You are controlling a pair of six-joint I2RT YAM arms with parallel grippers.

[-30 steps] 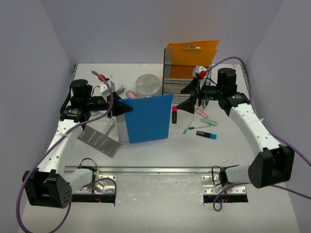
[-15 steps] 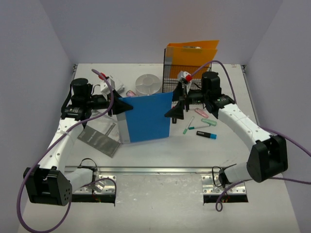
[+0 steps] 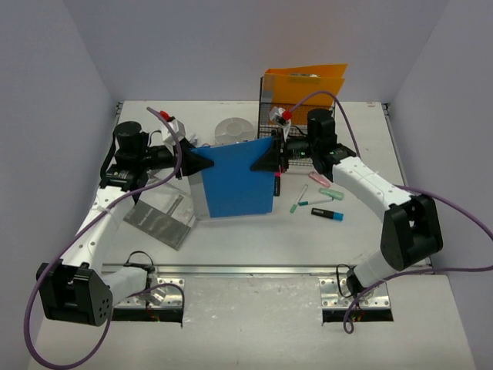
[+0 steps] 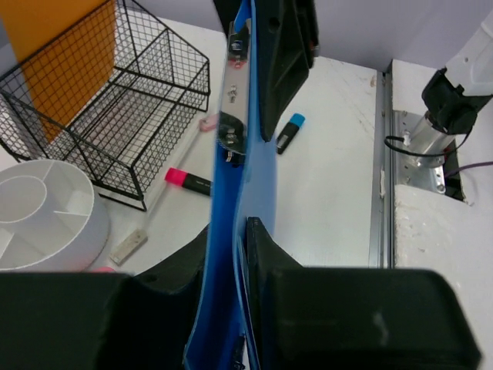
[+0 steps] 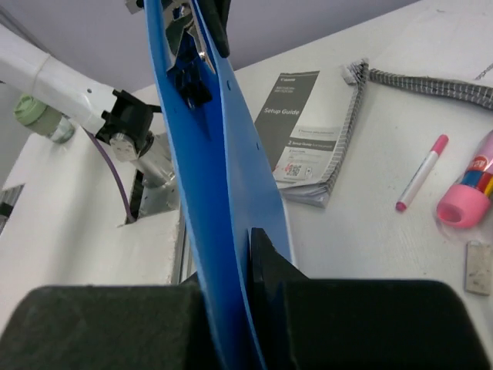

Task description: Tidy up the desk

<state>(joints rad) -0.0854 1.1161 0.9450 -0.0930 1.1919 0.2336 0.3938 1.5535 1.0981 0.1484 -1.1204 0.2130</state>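
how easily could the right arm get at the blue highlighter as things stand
Probably not yet: the right gripper is clamped on the blue folder, which the left gripper also holds. The blue highlighter lies uncovered on the desk beside that arm, so it looks reachable once the folder is released.

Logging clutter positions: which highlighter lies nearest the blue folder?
The pink-capped highlighter, right by the blue folder's right edge; the blue-capped highlighter lies well off to the right.
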